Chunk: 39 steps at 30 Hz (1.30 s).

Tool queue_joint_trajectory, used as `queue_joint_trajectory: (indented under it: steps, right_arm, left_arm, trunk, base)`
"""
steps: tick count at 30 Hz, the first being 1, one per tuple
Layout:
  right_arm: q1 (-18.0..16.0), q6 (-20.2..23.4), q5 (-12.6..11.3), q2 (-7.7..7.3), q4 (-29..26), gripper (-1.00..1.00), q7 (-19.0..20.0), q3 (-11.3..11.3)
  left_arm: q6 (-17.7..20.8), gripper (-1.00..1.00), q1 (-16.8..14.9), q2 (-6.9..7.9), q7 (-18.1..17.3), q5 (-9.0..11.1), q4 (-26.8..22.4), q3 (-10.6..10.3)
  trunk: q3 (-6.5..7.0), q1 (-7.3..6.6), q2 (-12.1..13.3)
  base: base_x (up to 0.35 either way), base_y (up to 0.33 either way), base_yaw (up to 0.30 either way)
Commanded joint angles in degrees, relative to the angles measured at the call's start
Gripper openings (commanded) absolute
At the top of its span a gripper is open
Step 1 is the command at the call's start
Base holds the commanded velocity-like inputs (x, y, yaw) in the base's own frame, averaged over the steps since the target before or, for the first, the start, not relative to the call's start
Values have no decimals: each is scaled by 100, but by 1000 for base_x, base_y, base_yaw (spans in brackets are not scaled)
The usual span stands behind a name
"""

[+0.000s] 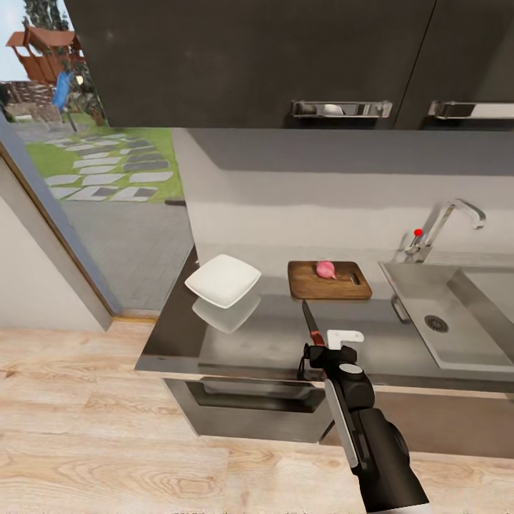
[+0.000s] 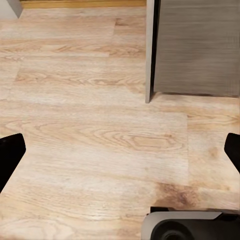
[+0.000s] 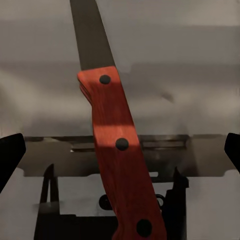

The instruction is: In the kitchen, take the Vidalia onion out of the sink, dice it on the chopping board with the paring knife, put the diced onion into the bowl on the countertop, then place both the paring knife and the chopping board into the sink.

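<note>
The 2 fingers (image 3: 11, 152) of the right gripper (image 3: 120, 155) are seen spread wide apart at either edge of the right wrist view, with the red-orange handle of the paring knife (image 3: 120, 155) lying between them; no contact between fingers and handle is visible, and the knife is shown resting on the countertop (image 1: 250, 343). In the head view the right gripper (image 1: 325, 353) is positioned over the near edge of the countertop, directly above the knife handle, with the dark blade (image 1: 308, 318) pointing toward the far side. The fingers (image 2: 10, 155) of the left gripper (image 2: 120, 155) are likewise spread wide, nothing is held between them, and pale wooden floor (image 2: 90, 125) is seen beneath, with a grey cabinet panel (image 2: 195, 45) beyond it.

The chopping board (image 1: 343, 285) is laid flat on the countertop, far of the knife and just left of the sink (image 1: 464, 328). The Vidalia onion (image 1: 325, 268) is seen resting whole on the board, toward its far edge. The white square bowl (image 1: 223, 280) stands on the countertop to the left of the board, apart from it. The chrome tap (image 1: 446, 221) with its red knob (image 1: 417, 232) is mounted at the far side of the sink; the round drain (image 1: 436, 323) is visible in the basin. 2 dark wall cabinets (image 1: 250, 64) are shown above.
</note>
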Motion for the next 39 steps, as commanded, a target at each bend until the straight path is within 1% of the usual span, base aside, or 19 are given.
queue_joint_trajectory:
  steps: [1,12,22,27,31,39]
  right_arm:
    - [-5,39,31,1,-5,100,-10,7]
    - [-5,39,31,1,-5,100,-10,7]
    - [-4,42,31,1,-5,100,-10,7]
    - [-5,42,31,1,-5,100,-10,7]
    - [-5,42,31,1,-5,100,-10,7]
    - [-4,43,31,1,-5,100,-10,7]
  left_arm:
    - [-6,100,3,6,25,39,-13,-49]
    - [-6,100,3,6,25,39,-13,-49]
    - [-6,100,3,3,25,39,-13,-49]
    - [-6,100,3,3,25,39,-13,-49]
    - [-6,100,3,-79,25,39,0,-49]
    - [-6,100,3,-107,25,39,30,-49]
  trunk:
    - [-16,3,-11]
    - [-97,3,-11]
    - [-113,3,-11]
    - [-141,3,-11]
    - [-168,3,-11]
    - [-224,3,-11]
  base:
    - [0,0,0]
    - [0,0,0]
    - [0,0,0]
    - [0,0,0]
    - [0,0,0]
    - [0,0,0]
